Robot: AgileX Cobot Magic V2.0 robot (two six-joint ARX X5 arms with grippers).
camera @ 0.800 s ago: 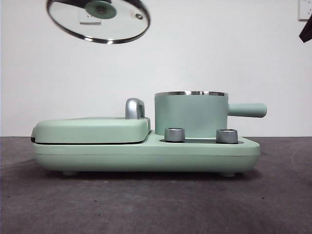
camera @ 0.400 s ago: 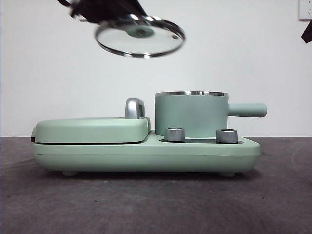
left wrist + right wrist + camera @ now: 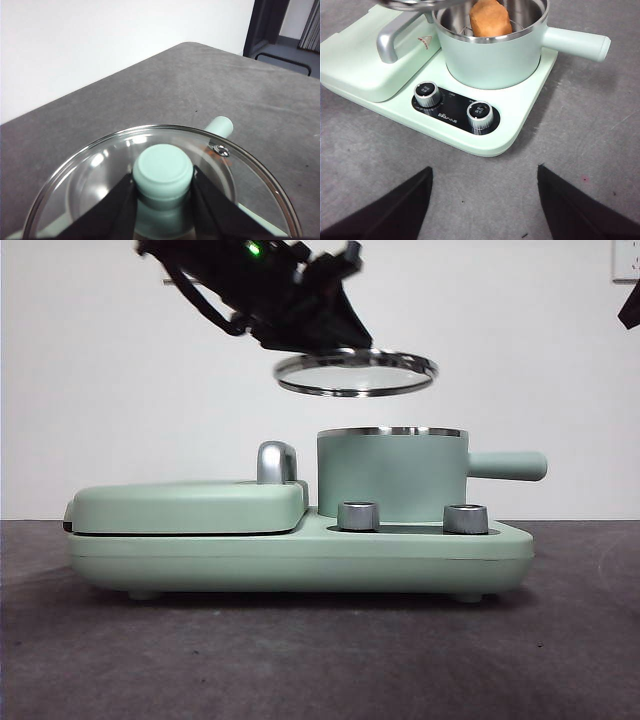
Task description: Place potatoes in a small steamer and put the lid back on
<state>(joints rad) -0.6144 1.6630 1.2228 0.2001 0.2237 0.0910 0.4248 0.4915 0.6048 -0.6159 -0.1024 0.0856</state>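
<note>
Right wrist view: potato [image 3: 490, 19] inside small steamer [image 3: 492, 57].

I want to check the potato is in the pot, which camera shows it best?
The right wrist view: the potato sits inside the steamer. In the front view the pot wall hides it; the left wrist view shows mostly the lid.

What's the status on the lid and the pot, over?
Left tool shut on round glass lid, above mint-green pot, not seated. Golden-brown potato inside pot. Right tool open, waiting. Nothing between lid and rim.
</note>
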